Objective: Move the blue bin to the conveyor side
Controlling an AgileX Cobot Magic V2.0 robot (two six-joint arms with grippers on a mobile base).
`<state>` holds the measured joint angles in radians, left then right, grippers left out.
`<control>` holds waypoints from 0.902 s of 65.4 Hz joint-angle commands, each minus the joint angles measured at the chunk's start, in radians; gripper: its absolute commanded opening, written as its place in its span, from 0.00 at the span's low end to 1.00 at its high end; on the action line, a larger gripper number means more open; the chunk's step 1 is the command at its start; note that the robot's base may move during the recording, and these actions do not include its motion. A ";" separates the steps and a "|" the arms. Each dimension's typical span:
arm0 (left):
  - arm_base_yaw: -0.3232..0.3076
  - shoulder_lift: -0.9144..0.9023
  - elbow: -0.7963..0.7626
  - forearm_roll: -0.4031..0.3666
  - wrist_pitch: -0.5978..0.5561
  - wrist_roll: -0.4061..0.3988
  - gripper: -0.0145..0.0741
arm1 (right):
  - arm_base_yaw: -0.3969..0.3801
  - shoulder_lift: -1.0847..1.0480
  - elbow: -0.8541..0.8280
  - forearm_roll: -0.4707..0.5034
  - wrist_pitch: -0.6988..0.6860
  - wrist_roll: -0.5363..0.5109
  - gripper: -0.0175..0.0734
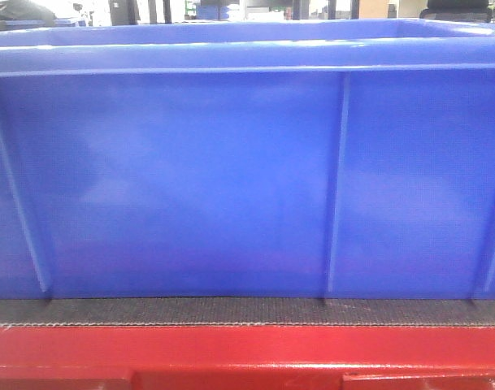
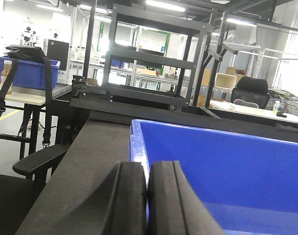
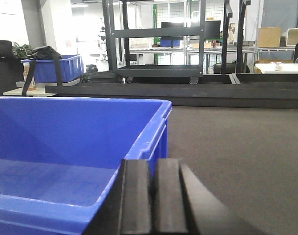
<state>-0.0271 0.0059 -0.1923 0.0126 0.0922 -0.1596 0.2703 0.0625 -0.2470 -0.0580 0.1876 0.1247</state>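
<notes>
While filling the front view wall to wall, blue bin (image 1: pixel 231 179) sits on the black belt of the conveyor (image 1: pixel 247 311), just behind the red frame edge, empty inside as seen from both wrist views. Left gripper (image 2: pixel 148 196) at the bin's near left rim, fingers nearly together in front of the rim; right gripper (image 3: pixel 152 196) at the near right rim, jaws nearly together, cannot tell whether rim is pinched. Beyond: black shelving rack (image 2: pixel 149 63), another blue crate (image 3: pixel 53 68) on a far table.
</notes>
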 commanded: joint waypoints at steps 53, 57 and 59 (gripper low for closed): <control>0.004 -0.006 0.000 0.002 -0.024 -0.001 0.17 | -0.167 -0.063 0.247 0.097 -0.145 -0.162 0.10; 0.004 -0.006 0.000 0.002 -0.024 -0.001 0.17 | -0.167 -0.063 0.247 0.097 -0.145 -0.162 0.10; 0.004 -0.006 0.000 0.002 -0.024 -0.001 0.17 | -0.167 -0.063 0.247 0.097 -0.145 -0.162 0.10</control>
<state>-0.0271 0.0037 -0.1923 0.0126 0.0914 -0.1596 0.1086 0.0044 0.0000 0.0348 0.0672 -0.0280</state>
